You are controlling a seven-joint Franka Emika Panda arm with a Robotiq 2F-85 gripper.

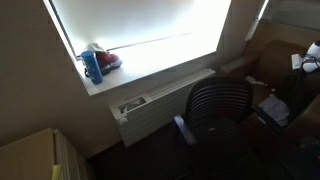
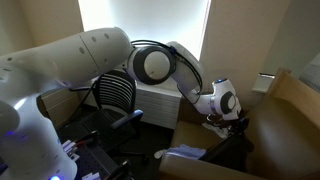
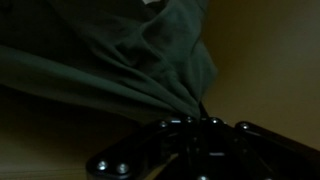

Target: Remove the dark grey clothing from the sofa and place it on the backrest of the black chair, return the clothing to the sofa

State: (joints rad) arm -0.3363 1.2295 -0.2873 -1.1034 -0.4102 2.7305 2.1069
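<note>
Dark grey clothing (image 3: 110,60): where does it lie from the pincer, wrist view first?

— The pincer (image 3: 200,120) comes in at 6 o'clock and, as I read it, is closed on a gathered fold. From that pinch the cloth fans out toward 10 and 12 o'clock. Its creases run along the 10-to-4 line, above the tan sofa (image 3: 270,70).

— And in an exterior view?

— The arm reaches down to the sofa (image 2: 295,110) and the pincer (image 2: 232,125) hangs just above the seat. Whatever it grips is lost in shadow at its 6 o'clock. The black chair (image 2: 117,92) stands at its 9 o'clock, well apart.

— And in an exterior view toward the window (image 1: 140,30)?

— The black chair (image 1: 218,105) sits at 8 o'clock of the sofa (image 1: 272,62). Pincer and cloth are too dark to find. I judge the carry runs chairward, with the cloth hanging below the pinch.
</note>
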